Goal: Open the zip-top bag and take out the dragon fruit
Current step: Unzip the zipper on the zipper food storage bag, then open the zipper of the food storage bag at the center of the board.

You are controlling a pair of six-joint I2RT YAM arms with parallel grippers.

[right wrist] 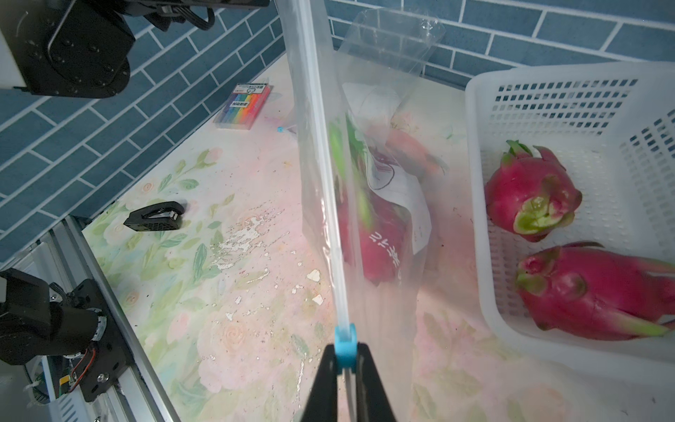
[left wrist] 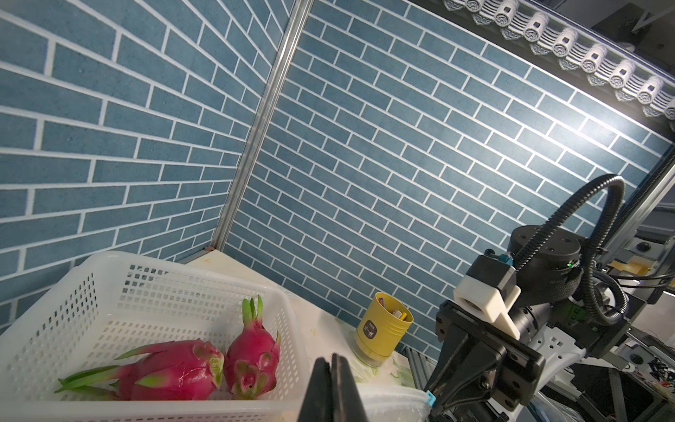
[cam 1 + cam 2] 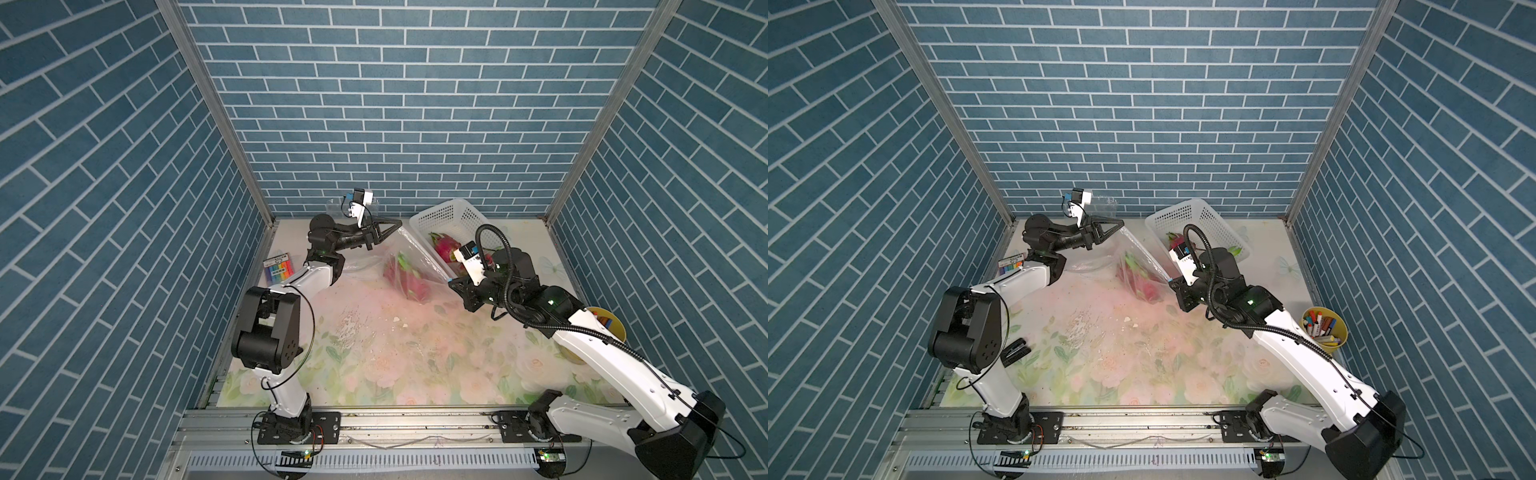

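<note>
Hanging bag: clear, floppy zip-top bag strung between both grippers around 12 o'clock on the floral table, with one pink dragon fruit sagging inside.
Basket: white perforated plastic basket at 1 o'clock, two loose fruits in it.
Cup: yellow cup at 3 o'clock, stuffed with markers.
Left arm: stretched out high, left gripper pinched tight on the zip strip's far end.
Right arm: elbow bent, right gripper clamped on the blue slider at the near end.
</note>
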